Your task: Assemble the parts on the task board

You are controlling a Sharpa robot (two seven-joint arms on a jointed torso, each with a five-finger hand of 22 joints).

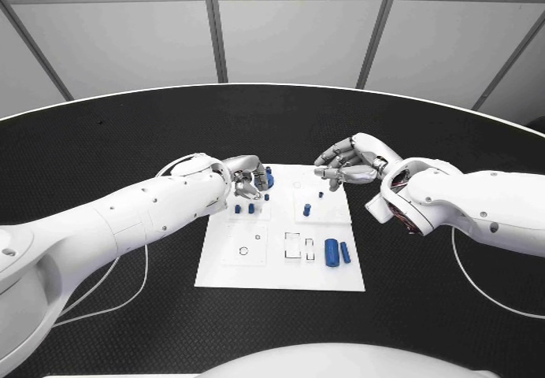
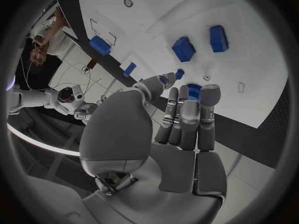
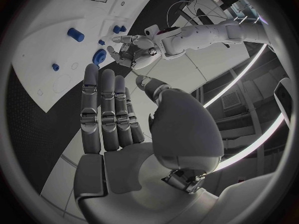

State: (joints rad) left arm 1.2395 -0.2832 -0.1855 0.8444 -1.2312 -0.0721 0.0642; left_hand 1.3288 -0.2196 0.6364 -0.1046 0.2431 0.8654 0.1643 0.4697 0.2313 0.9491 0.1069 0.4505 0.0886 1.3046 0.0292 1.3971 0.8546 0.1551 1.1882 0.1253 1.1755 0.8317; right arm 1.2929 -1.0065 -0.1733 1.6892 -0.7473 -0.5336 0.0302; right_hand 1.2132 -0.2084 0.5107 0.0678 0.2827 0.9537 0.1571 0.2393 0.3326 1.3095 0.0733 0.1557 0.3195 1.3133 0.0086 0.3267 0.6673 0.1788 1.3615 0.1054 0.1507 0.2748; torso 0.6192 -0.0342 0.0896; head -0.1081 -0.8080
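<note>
The white task board [image 1: 278,268] lies mid-table. My left hand [image 1: 242,178] hovers over its far left corner, fingers pointing down beside a round blue part [image 1: 268,180] standing there. In the left wrist view that round part [image 2: 194,88] shows just past my fingertips [image 2: 209,92]; I cannot tell whether they touch it. From the right wrist, the left hand [image 3: 127,50] has its fingers apart next to the part [image 3: 99,56]. My right hand [image 1: 350,164] hangs over the board's far right corner, fingers [image 3: 102,104] stretched out and holding nothing.
Two small blue blocks [image 1: 243,209] stand left of centre on the board, a blue peg [image 1: 306,209] and a smaller one [image 1: 321,194] to the right. Two long blue pieces [image 1: 336,252] lie near the right edge. Cables trail on the black table [image 1: 125,126].
</note>
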